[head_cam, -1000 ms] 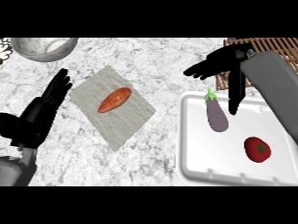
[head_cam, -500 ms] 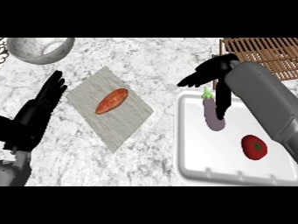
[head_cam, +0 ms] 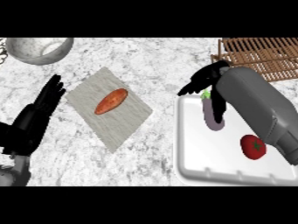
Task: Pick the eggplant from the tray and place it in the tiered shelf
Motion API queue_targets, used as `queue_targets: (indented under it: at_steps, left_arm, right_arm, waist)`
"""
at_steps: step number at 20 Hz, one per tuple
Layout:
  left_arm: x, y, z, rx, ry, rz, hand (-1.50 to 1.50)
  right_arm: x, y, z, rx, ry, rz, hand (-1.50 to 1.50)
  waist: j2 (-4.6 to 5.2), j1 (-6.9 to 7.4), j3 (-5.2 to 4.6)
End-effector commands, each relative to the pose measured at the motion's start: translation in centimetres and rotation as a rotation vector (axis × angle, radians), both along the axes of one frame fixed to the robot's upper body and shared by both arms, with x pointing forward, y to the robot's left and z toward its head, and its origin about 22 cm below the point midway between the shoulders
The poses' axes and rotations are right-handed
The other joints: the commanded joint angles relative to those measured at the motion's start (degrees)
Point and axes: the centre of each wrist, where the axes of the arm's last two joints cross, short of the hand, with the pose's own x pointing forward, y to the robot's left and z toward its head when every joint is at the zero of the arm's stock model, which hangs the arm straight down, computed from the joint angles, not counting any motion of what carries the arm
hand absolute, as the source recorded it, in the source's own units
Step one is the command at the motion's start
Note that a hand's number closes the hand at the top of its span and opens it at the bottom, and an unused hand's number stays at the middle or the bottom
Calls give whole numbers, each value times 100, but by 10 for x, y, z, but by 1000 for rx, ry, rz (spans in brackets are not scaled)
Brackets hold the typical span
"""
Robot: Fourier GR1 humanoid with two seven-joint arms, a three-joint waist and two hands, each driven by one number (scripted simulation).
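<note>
Right hand [head_cam: 206,81] closing in on the eggplant [head_cam: 211,116].
Fingers, lower than before, are curling round its stem end; left hand [head_cam: 32,120] is resting open.

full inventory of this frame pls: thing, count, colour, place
eggplant: 1, purple with green stem, on tray, upper left part
tomato: 1, red, on tray, right side
tray: 1, white, lower right of counter
sweet potato: 1, orange, on cloth
cloth: 1, grey, centre left
bowl: 1, grey speckled, top left
tiered shelf: 1, brown wooden slats, top right
left hand: 1, black, open, left edge
right hand: 1, black, over eggplant's stem end
</note>
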Motion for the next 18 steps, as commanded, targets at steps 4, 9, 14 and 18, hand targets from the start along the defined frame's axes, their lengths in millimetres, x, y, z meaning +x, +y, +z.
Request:
queue_targets:
  at_steps: [4,9,14,18]
  left_arm:
    - [2,-8,-7,-2,-3,14,0]
    - [-3,-3,10,15,-19,3,0]
    - [-2,12,8,12,-7,7,0]
    - [4,-6,8,-4,12,-7,0]
  right_arm:
    - [-3,19,-10,-48,9,140,-150]
    - [1,-3,-17,-118,-11,135,-150]
    - [1,-18,-18,-169,21,159,-150]
    - [-6,-28,-44,-170,45,159,-150]
  waist:
    - [-3,-29,-1]
    - [-4,18,0]
    - [-13,-22,-3]
    - [0,-33,0]
